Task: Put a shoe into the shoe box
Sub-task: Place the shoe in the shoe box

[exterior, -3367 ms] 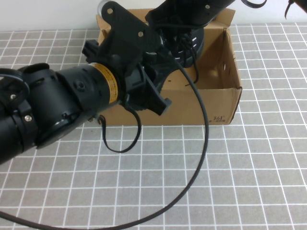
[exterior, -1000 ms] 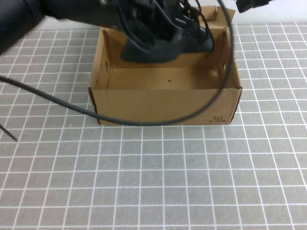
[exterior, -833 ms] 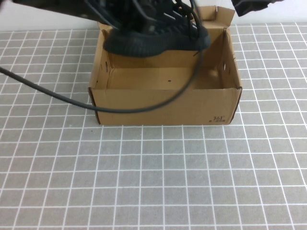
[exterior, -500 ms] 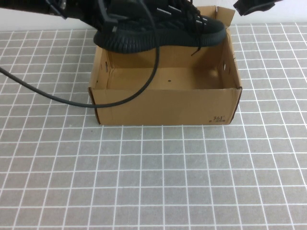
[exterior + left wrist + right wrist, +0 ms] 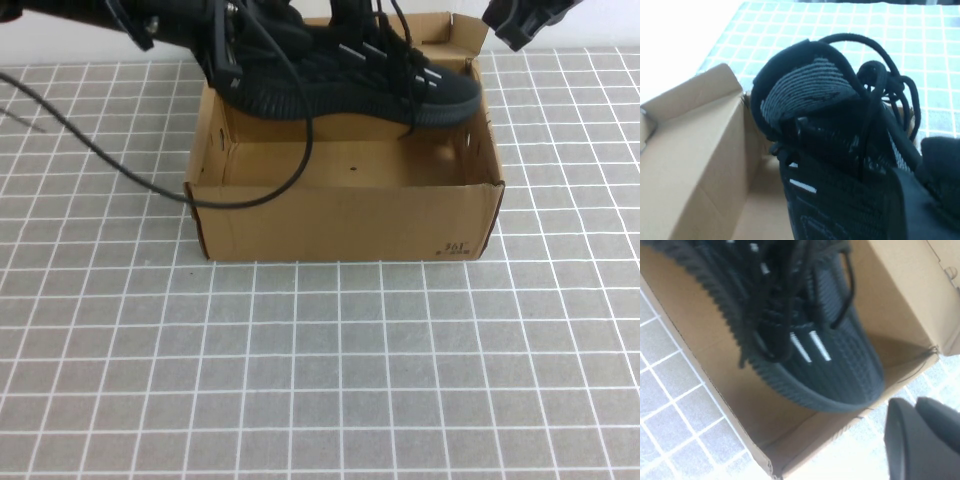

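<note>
- Shoe (image 5: 345, 75): you are looking at a black knit sneaker with black laces and small white dashes on its side. It is hanging over the open top of the shoe box, heel toward the robot's left and toe toward the robot's right, sole facing down. The toe is dipping lower than the heel and is sitting close to the box's right wall; whether it is touching the box cannot be told.
- Shoe, wrist views: the left wrist view is showing you the grey-lined heel collar (image 5: 807, 92) and loose laces. The right wrist view is showing the ribbed toe and two white dashes (image 5: 810, 347) above the box floor.
- Shoe box (image 5: 340, 220): a brown corrugated cardboard box is standing open on the tabletop, its flap lid folded back at the far side. Small black print is showing on the front face near the right corner. Its floor is lying bare beneath the shoe.
- Left tool (image 5: 225, 45): it is reaching in from the upper left and is clenched on the heel end of the shoe, carrying it above the box.
- Right tool (image 5: 525, 20): it is hovering at the upper right, beyond the box's far right corner, clear of the shoe. Its fingers are pressed together on nothing.
- Cable (image 5: 150, 175): a black cable is drooping from the left arm, across the box's front left corner.
- Tabletop (image 5: 320, 380): a grey surface with a white grid is carrying the box.
</note>
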Controlling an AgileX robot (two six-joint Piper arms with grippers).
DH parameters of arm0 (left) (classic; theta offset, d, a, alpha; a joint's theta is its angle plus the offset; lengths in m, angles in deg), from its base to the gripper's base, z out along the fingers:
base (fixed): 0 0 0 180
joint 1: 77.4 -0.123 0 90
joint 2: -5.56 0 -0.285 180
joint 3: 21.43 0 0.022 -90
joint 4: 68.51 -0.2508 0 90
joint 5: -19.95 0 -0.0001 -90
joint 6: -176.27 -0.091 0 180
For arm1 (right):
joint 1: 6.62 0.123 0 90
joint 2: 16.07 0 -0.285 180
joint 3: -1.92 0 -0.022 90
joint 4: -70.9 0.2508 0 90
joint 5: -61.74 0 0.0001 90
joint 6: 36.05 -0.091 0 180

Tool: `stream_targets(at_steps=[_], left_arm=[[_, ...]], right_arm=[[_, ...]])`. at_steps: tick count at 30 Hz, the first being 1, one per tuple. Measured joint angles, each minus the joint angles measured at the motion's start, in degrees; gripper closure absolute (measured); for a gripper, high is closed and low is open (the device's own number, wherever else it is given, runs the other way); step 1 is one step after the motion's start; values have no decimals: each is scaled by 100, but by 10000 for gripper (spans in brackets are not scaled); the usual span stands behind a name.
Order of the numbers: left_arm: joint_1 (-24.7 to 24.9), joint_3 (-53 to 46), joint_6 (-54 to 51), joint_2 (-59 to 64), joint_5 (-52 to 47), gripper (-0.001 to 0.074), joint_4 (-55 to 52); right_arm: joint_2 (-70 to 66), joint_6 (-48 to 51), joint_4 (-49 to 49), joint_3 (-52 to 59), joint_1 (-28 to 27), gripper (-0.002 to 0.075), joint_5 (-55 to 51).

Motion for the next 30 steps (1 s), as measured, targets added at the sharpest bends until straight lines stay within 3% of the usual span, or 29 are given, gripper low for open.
stream_targets(at_steps=[9, 30], left_arm=[[-205, 1346, 0, 998, -213, 717, 0], [-267, 1445, -814, 1563, -213, 717, 135]], right_arm=[[0, -89, -260, 0, 0, 710, 0], [0, -313, -446, 0, 0, 742, 0]])
